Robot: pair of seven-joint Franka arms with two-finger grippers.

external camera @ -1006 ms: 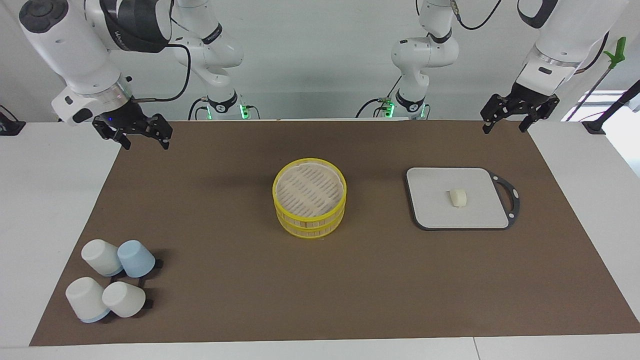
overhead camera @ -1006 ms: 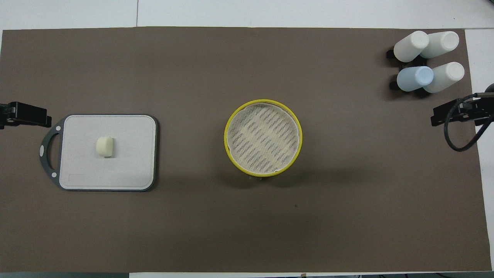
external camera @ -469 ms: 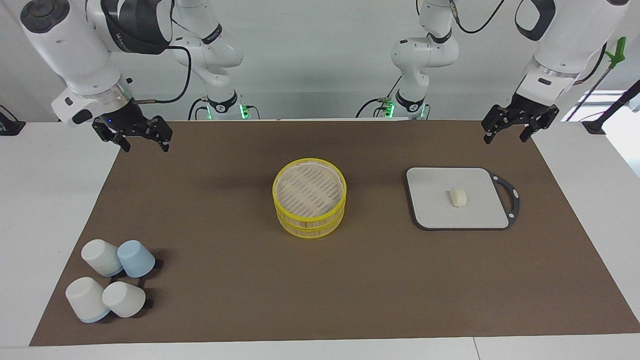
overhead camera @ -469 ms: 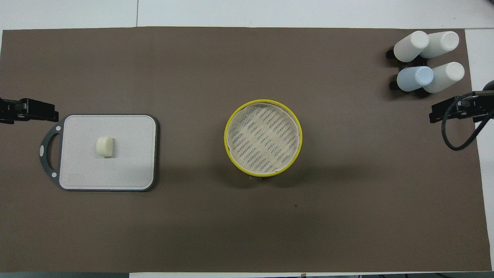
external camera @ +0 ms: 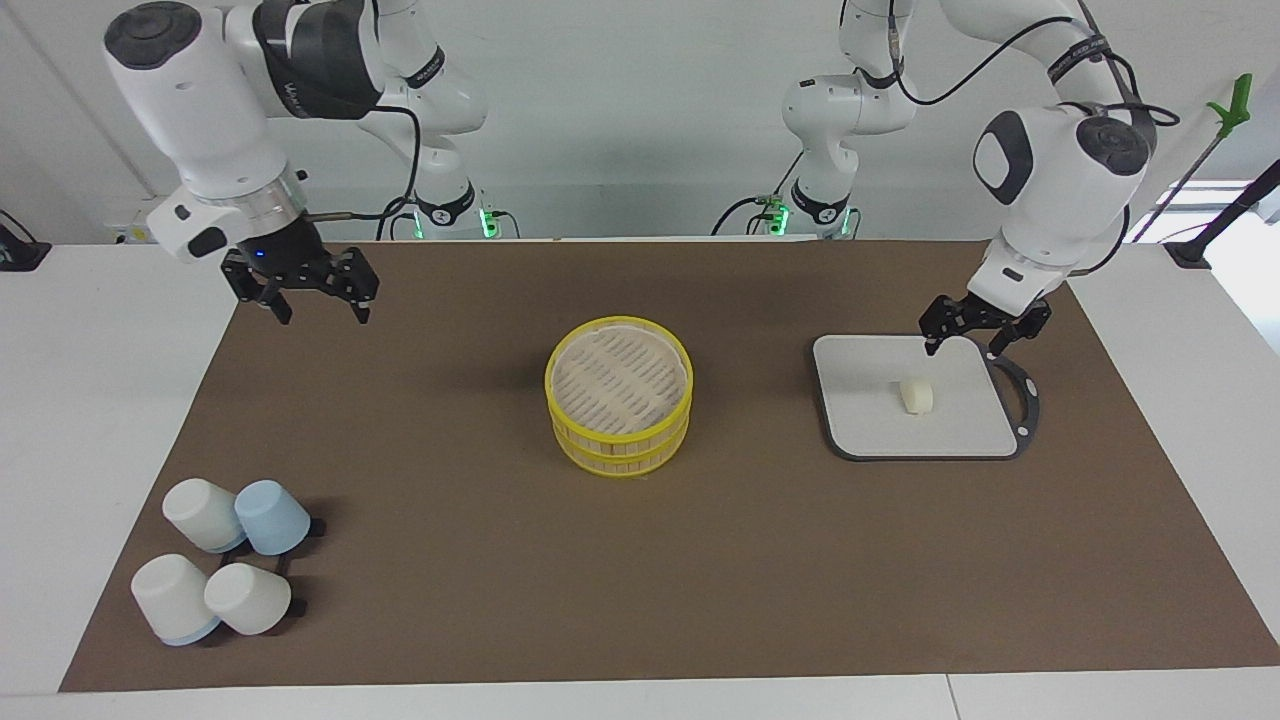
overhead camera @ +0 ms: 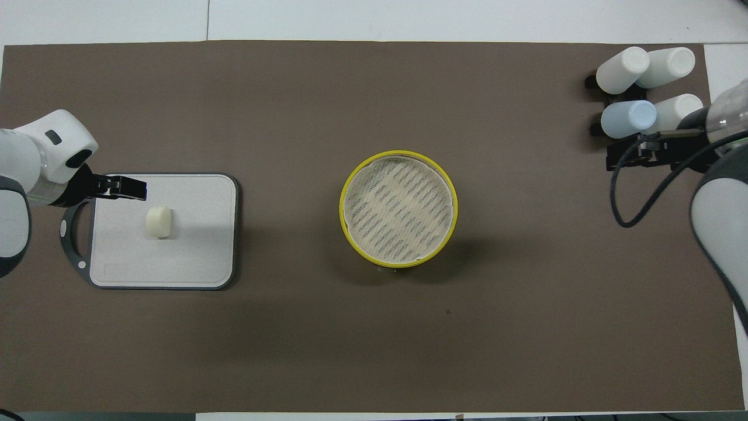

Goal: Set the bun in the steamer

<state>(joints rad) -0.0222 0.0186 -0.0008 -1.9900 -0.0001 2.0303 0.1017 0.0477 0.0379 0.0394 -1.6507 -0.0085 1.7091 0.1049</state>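
Note:
The bun (external camera: 916,395) is a small cream-white lump lying on a grey board (external camera: 870,425) toward the left arm's end of the table; it also shows in the overhead view (overhead camera: 158,222). The steamer (external camera: 620,450) is a round bamboo basket with yellow rims, standing with its woven lid on at the mat's middle (overhead camera: 398,209). My left gripper (external camera: 963,347) (overhead camera: 131,188) is open and empty, in the air over the board's handle end, apart from the bun. My right gripper (external camera: 322,312) is open and empty over the mat at the right arm's end (overhead camera: 619,159).
Several upturned white and pale blue cups (external camera: 225,555) stand on the brown mat's corner at the right arm's end, farther from the robots than the steamer (overhead camera: 646,85). The board (overhead camera: 193,245) has a dark handle loop at its outer end.
The left gripper has come down and inward from the mat's edge to over the board's handle end. The right gripper has moved inward over the mat. Bun and steamer have not moved.

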